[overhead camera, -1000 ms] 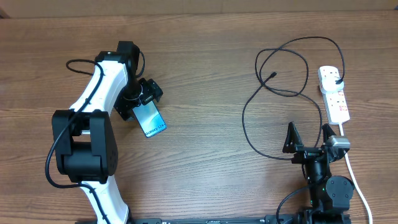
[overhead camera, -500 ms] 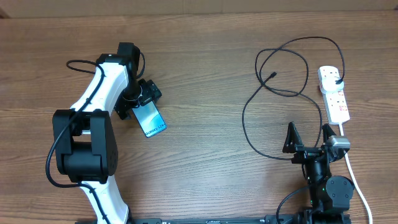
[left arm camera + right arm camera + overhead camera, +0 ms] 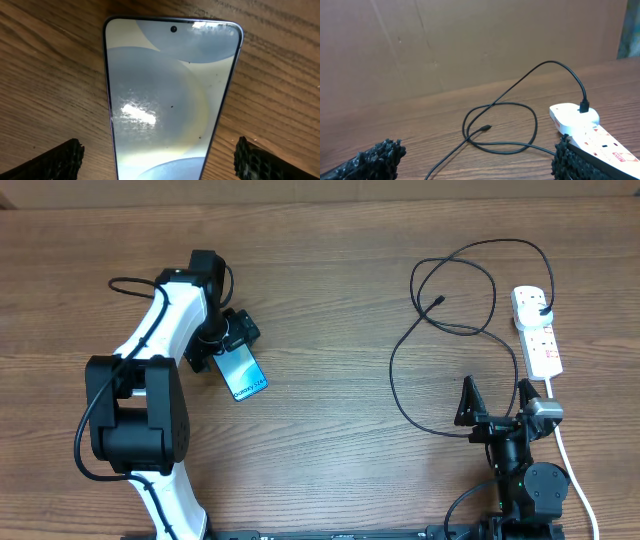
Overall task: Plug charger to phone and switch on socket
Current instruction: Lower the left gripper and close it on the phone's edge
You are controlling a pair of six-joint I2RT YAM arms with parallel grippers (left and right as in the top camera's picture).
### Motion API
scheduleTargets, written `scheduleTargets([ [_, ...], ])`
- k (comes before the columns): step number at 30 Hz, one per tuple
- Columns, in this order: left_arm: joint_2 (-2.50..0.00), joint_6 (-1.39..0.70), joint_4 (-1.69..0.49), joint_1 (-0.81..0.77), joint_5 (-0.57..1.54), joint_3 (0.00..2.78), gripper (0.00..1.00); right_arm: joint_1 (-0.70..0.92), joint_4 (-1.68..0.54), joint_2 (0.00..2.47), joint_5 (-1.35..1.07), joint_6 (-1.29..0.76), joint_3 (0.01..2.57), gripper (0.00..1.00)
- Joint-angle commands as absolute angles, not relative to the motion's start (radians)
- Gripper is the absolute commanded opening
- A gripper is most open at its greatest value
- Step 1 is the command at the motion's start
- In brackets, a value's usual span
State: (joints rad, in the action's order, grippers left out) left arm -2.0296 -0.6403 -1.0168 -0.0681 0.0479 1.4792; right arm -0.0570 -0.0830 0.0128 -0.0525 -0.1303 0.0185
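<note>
The phone (image 3: pixel 170 100) lies untouched between the fingers (image 3: pixel 60 160) of the open left gripper (image 3: pixel 157 157); the right gripper (image 3: pixel 494 392) is open too.

The phone (image 3: pixel 170 100) is showing pale grey-blue and cream overlapping circles inside a dark rim. The cable (image 3: pixel 551 62) is looking plain black. The power strip (image 3: pixel 545 350) is showing white with small red marks. The table (image 3: pixel 330 440) is displaying brown wood grain.
</note>
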Motion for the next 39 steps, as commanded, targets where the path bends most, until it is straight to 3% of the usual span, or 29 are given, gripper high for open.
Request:
scheduleTargets([
  [1, -2.040, -0.607, -1.007, -0.067, 0.045, 1.455, 1.00, -0.052, -0.080, 0.003, -0.054, -0.126, 0.008, 1.00],
  [39, -2.105, -0.571, -0.886, -0.086, 0.081, 1.375, 1.00, -0.052, -0.080, 0.003, -0.054, -0.126, 0.008, 1.00],
])
